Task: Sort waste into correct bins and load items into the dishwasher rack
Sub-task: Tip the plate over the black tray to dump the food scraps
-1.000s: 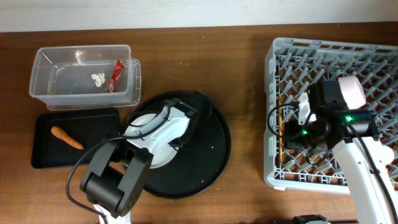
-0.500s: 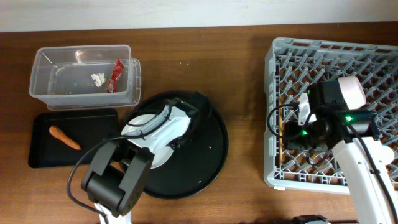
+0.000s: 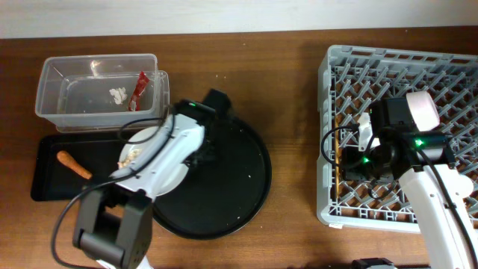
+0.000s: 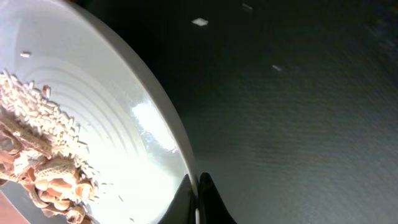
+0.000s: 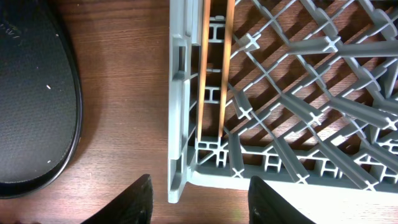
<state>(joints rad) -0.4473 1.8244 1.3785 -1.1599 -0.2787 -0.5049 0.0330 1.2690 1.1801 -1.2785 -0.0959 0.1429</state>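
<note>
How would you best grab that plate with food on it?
Grip the plate by its thin rim, on the side away from the scraps, coming in edge-on. It's wide and shallow, so only the rim is thin enough to pinch. The left hand pinches it there.

I think I am driving the arms in a test room set up like a kitchen. My right claw (image 5: 199,208) hangs over a grey dishwasher rack (image 3: 403,56) on a brown wooden table (image 3: 291,90). My left claw (image 4: 196,202) grips a plate (image 4: 93,118) of food scraps (image 4: 37,162), near a clear tub (image 3: 101,58) and a black tray (image 3: 48,183).
</note>
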